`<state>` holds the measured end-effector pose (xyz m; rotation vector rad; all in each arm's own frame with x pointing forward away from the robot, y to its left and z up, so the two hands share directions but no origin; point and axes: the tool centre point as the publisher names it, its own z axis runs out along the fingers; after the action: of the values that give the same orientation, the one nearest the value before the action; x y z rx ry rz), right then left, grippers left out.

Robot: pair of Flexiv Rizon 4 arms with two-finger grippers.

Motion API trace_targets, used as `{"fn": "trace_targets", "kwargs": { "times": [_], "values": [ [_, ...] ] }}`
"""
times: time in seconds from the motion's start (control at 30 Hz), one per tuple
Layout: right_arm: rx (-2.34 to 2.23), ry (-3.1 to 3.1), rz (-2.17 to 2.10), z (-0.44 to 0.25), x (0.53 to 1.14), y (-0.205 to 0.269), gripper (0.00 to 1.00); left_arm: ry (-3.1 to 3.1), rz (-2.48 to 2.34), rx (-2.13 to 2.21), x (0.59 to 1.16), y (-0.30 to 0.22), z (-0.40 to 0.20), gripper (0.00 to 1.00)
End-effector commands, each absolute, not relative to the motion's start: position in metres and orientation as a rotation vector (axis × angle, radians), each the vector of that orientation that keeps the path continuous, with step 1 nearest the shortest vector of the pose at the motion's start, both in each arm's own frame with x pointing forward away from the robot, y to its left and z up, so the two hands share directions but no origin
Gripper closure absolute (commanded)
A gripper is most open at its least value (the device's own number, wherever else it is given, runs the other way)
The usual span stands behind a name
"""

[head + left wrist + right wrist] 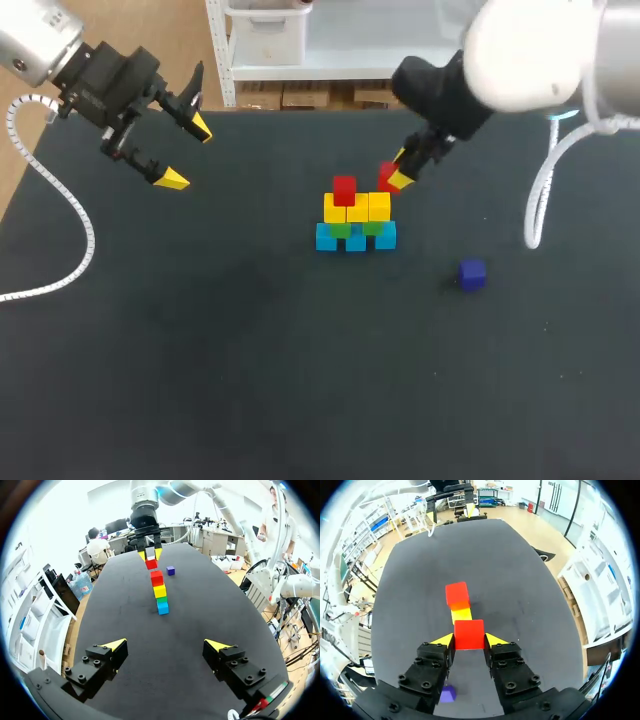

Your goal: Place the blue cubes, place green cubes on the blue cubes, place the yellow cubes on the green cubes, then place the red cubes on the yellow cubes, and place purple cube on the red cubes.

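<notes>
My right end effector is clamped on a red cube: both yellow tips press on its two opposite sides, and the cube sits between them, lifted off the dark counter. Under this end effector, a little to the side, the purple cube lies alone on the counter, well apart from the other cubes. Just ahead of my fingers stands the stack. At the bottom the blue cubes lie in a row on the counter and have small gaps between them. On them sit the green cubes, which are mostly hidden from above. On the green ones rests a row of yellow cubes, three as far as I can see. A second red cube stands across the middle yellow cube and the one at the end which is toward my left arm. The cube in my grip hangs near the other end of the yellow row, higher than it and apart from the second red cube; I cannot tell if it is exactly above a yellow cube. Far from all this, over the counter's other side, my left end effector hangs with its fingers wide apart and nothing between them.
</notes>
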<state>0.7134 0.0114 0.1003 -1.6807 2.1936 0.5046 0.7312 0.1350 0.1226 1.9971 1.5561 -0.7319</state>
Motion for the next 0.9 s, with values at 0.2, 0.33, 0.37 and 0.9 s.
{"fn": "trace_targets", "kwargs": {
  "times": [0.2, 0.33, 0.37, 0.9],
  "values": [
    [-1.675, 2.185, 0.397, 0.0956, 0.7112, 0.0269, 1.0, 1.553, -0.732, 1.999, 0.7322, 0.1353, 0.122, 0.0],
    [-1.701, 2.183, 0.387, 0.0939, 0.7103, 0.0282, 1.0, 1.553, -0.732, 1.999, 0.7322, 0.1353, 0.122, 0.0],
    [-1.709, 2.18, 0.388, 0.0933, 0.7099, 0.0285, 1.0, 1.553, -0.732, 1.999, 0.7322, 0.1353, 0.122, 0.0],
    [-1.843, 2.074, 0.323, 0.0874, 0.7094, 0.0311, 1.0, 1.553, -0.732, 1.999, 0.7322, 0.1353, 0.122, 0.0]
  ]
}}
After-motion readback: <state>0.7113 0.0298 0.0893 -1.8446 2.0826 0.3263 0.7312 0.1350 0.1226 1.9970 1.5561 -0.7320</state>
